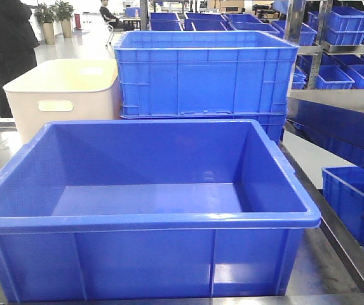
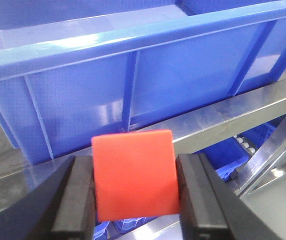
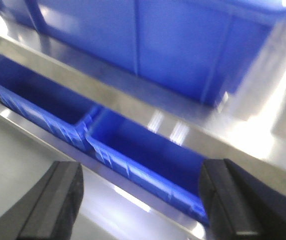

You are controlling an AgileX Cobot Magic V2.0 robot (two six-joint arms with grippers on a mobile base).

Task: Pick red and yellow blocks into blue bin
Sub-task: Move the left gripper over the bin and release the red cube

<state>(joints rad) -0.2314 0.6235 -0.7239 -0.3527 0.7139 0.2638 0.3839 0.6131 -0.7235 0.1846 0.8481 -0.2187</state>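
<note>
**Left gripper.** The left gripper [image 2: 135, 200] is clamped on the red cube [image 2: 134, 175]. Both black fingers [image 2: 75, 200] press against opposite side faces of the cube, and its flat red face fills the gap between them. The cube is outside the blue bin [image 2: 83, 95], on the near side of the bin's outer wall. Just ahead of the fingers lies the steel table [image 2: 222, 115], and the bin stands on it. The bin's rolled rim appears above the cube in this view.

**Right gripper.** The right gripper [image 3: 143, 200] has its fingers spread wide apart with nothing between them. Ahead of the fingers sit small blue trays [image 3: 147, 155], divided by a partition. Beyond the trays a steel rail [image 3: 108, 95] crosses the view. The bin's outer wall rises past the rail. This view is blurred.

**Front view.** The bin, seen here rim-on [image 1: 150, 222], fills the foreground. Its inner floor is bare. Behind its far left corner stands a cream tub [image 1: 61, 95] with a handle slot. Behind its far wall stands a taller ribbed blue crate [image 1: 207, 76]. Farther back, a person in dark clothing [image 1: 7, 38] stands at the left. Shelves at the right carry more blue bins [image 1: 347, 25].
</note>
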